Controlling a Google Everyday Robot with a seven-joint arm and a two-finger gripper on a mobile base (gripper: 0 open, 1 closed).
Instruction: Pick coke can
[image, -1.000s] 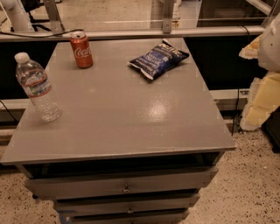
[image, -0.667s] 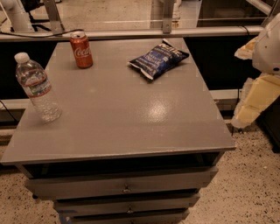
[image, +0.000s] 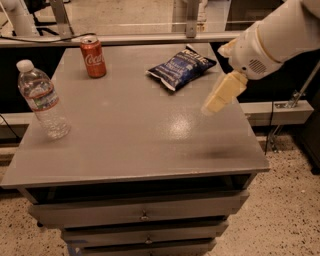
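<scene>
The coke can (image: 93, 56), red-orange with white script and a silver top, stands upright near the far left of the grey table top (image: 135, 135). My gripper (image: 222, 95), cream-coloured at the end of the white arm, hangs over the table's right side, just right of the blue chip bag and well to the right of the can. Nothing shows in it.
A clear plastic water bottle (image: 43, 100) stands at the left edge. A dark blue chip bag (image: 180, 67) lies at the far middle. The table has drawers (image: 142, 216) below. A rail and glass partition (image: 150, 37) run behind the table.
My arm has swung in from the right edge of the view to over the table's right side. The can, bottle and bag have not moved.
</scene>
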